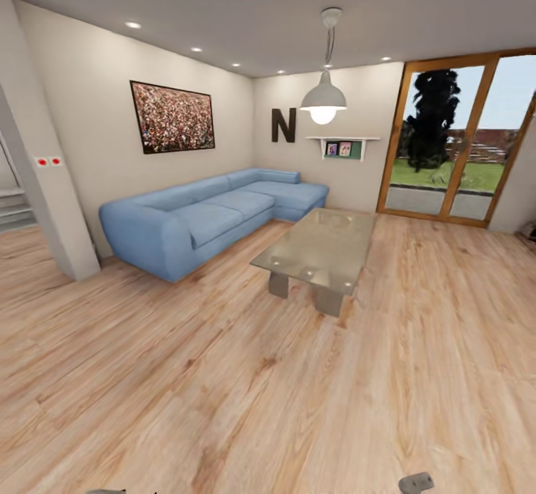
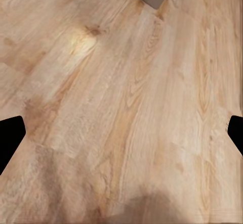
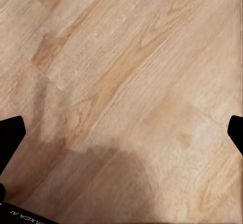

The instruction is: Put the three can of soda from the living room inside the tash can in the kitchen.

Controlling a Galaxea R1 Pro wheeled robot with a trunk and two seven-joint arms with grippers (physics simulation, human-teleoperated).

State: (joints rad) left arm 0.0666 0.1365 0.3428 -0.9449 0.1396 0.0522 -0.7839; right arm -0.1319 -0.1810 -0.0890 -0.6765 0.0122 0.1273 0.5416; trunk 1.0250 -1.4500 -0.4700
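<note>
One big room, no cans in sight

One blue sofa point(image 1: 212, 214) sits on the left by the wall, under a picture point(image 1: 173, 117). To its right stands a glass coffee table point(image 1: 320, 248) on the pale wood floor point(image 1: 246, 397), under a hanging lamp point(image 1: 324, 99). Far right is a glass door point(image 1: 454, 140). The left tool point(image 2: 121, 133) and right tool point(image 3: 121, 133) are both spread wide over bare floor, pinching nothing.

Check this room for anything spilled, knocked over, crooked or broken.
Nothing stands out. The blue sofa sits squarely in the corner, the glass coffee table stands level on its legs, the picture hangs straight, and the wood floor shows no spill. Both claws hang open over bare planks.
</note>
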